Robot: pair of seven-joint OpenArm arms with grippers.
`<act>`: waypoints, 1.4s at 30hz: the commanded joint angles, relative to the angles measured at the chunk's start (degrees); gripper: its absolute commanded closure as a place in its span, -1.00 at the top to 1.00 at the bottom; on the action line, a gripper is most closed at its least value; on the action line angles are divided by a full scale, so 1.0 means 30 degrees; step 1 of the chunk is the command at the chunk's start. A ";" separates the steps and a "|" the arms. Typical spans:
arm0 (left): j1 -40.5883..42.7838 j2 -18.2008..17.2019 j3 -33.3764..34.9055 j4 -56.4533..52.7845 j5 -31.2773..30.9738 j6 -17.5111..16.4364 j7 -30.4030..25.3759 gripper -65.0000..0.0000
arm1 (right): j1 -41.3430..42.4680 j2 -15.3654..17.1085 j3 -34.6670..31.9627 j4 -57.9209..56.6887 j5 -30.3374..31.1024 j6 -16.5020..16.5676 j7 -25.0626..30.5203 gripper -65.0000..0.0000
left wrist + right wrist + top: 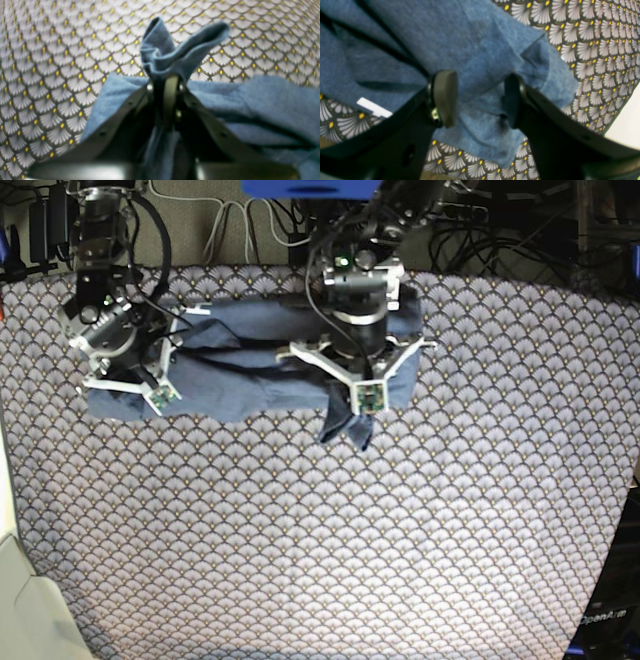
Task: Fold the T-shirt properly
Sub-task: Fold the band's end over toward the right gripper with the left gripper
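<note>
At the table's (pixel 420 530) far side lies the shirt (pixel 250 370), bunched, lettering hidden. Left jaws (pixel 166 82) pinch a raised fold of it; right jaws (pixel 480 100) stand spread over its left end.

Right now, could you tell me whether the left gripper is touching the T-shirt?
Touching. In the left wrist view the left gripper is shut on a bunched fold of the T-shirt, with cloth sticking out past its closed jaws.

T-shirt (pixel 250 375) lettering hidden; left wrist view blurred, esp. left claw (pixel 166 82).
</note>
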State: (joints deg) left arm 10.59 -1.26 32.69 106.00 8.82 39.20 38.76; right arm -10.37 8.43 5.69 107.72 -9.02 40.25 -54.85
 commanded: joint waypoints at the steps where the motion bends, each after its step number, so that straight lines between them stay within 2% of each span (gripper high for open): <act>1: -0.0292 0.0287 0.0049 0.0463 0.0328 -0.0100 -0.0628 -0.99 | 0.0190 0.0136 0.0022 0.0298 0.0031 -0.0083 0.0276 -0.02; 5: -0.0292 0.0111 0.1134 0.0463 0.0416 -0.0100 -0.0687 -0.99 | 0.0160 0.0166 0.0080 0.0298 0.0031 -0.0083 0.0247 -0.02; 8: -0.0409 -0.0358 0.2335 0.0434 0.0445 -0.0100 -0.1742 -0.99 | 0.0160 0.0166 0.0080 0.0298 0.0031 -0.0083 0.0276 -0.02; 11: -0.0497 -0.0299 0.2833 0.0170 0.0357 -0.0129 -0.2416 -0.99 | 0.0072 0.0166 0.0051 0.0298 0.0031 -0.0083 0.0276 -0.02; 20: -0.1024 0.0316 0.3009 -0.1852 0.0328 -0.0158 -0.2474 -0.99 | 0.0043 0.0312 0.0051 0.0298 0.0031 -0.0083 0.0276 -0.02; 25: -0.1786 0.0141 0.4738 -0.1998 0.0328 -0.0158 -0.2386 -0.99 | 0.0043 0.0429 0.0022 0.0298 0.0031 -0.0083 0.0276 -0.02; 37: -0.1904 0.0141 0.4943 -0.2672 0.0269 -0.0158 -0.2386 -0.98 | 0.0043 0.0429 0.0022 0.0298 0.0031 -0.0083 0.0276 -0.02; 39: -0.1904 0.0141 0.4914 -0.2672 0.0269 -0.0158 -0.2357 -0.90 | 0.0043 0.0429 0.0022 0.0298 0.0031 -0.0083 0.0276 -0.02; 42: -0.1904 0.0170 0.4855 -0.2672 -0.0786 -0.0188 -0.2357 -0.54 | 0.0043 0.0429 0.0022 0.0298 0.0031 -0.0083 0.0276 -0.02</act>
State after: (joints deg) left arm 5.37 -1.43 47.24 97.01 5.45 38.79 32.99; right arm -10.70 9.19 5.61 107.72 -8.99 40.25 -54.68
